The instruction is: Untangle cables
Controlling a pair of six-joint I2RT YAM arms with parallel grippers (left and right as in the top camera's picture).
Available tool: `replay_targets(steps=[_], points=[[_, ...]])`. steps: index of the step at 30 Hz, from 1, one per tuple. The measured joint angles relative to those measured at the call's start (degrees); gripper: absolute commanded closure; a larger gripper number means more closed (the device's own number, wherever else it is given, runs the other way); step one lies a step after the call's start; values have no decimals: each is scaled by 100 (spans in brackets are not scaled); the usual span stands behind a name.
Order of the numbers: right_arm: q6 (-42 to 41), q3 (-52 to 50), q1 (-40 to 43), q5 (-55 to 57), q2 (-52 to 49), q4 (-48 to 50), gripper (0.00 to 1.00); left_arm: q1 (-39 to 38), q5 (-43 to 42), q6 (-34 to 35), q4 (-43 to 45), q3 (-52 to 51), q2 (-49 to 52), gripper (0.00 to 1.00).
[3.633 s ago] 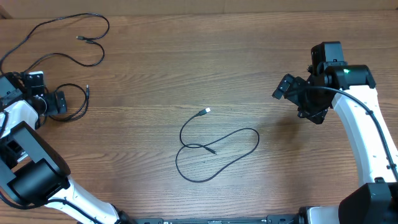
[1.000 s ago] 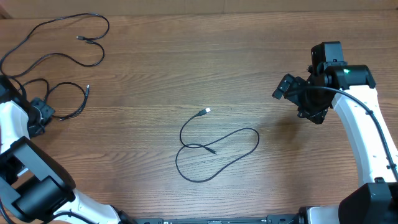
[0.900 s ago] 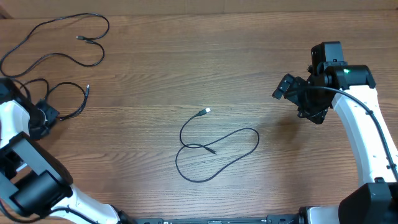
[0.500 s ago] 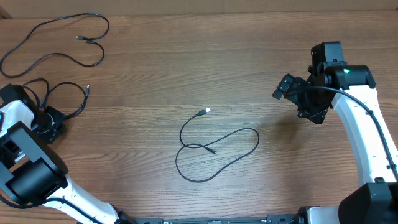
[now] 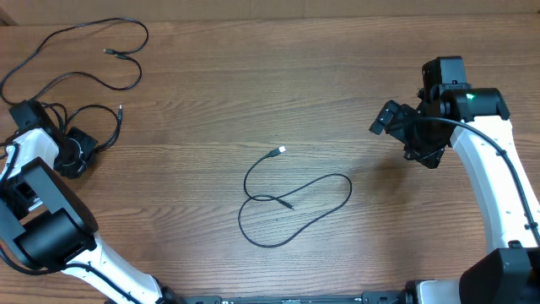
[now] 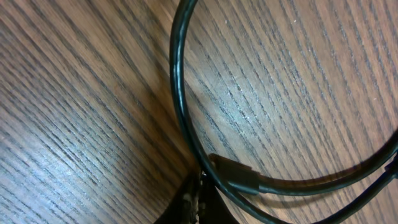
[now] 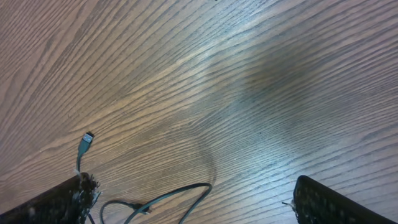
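Note:
A thin black cable (image 5: 348,190) lies in loose loops at the table's centre, its pale connector (image 5: 278,151) pointing up-right. More black cable (image 5: 145,34) winds across the far left corner, with a small loop (image 5: 114,131) below it. My left gripper (image 5: 72,150) sits at that loop. In the left wrist view it (image 6: 200,193) is shut, and the cable (image 6: 176,93) runs right across its tips beside a dark plug (image 6: 235,178). My right gripper (image 5: 413,139) hangs open above bare wood at the right. Its wrist view (image 7: 199,211) shows the centre cable (image 7: 180,190) and connector (image 7: 86,140) ahead.
Bare wooden table (image 5: 253,93) lies between the left cables and the centre loops, and more of it between those loops and the right arm. The table's far edge runs along the top of the overhead view.
My left gripper swung from the far left edge back toward the small loop and closed. The loop's end shifted slightly toward the far edge. The right arm and centre cable stayed still.

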State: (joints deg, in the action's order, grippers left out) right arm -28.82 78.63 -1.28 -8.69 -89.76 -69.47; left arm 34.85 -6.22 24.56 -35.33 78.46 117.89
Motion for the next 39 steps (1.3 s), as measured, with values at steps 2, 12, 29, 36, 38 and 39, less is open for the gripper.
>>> replay_targets(steps=[2,12,29,36,38,39], points=[[-2,0,2,0,0,0,0,-4,44,33,-66,26,2,82],[-2,0,2,0,0,-2,0,55,407,-92,-2594,1241,326,58],[-2,0,2,-2,0,2,0,-962,-4006,-2852,-4411,2852,286,0],[2,0,2,0,0,0,0,-2286,-4044,-3521,-4909,2852,286,0],[2,0,0,0,0,-2,0,-2590,-3936,-3580,-4903,2855,286,0],[0,0,0,0,0,0,0,-2708,-3915,-3595,-4859,2852,278,0]])
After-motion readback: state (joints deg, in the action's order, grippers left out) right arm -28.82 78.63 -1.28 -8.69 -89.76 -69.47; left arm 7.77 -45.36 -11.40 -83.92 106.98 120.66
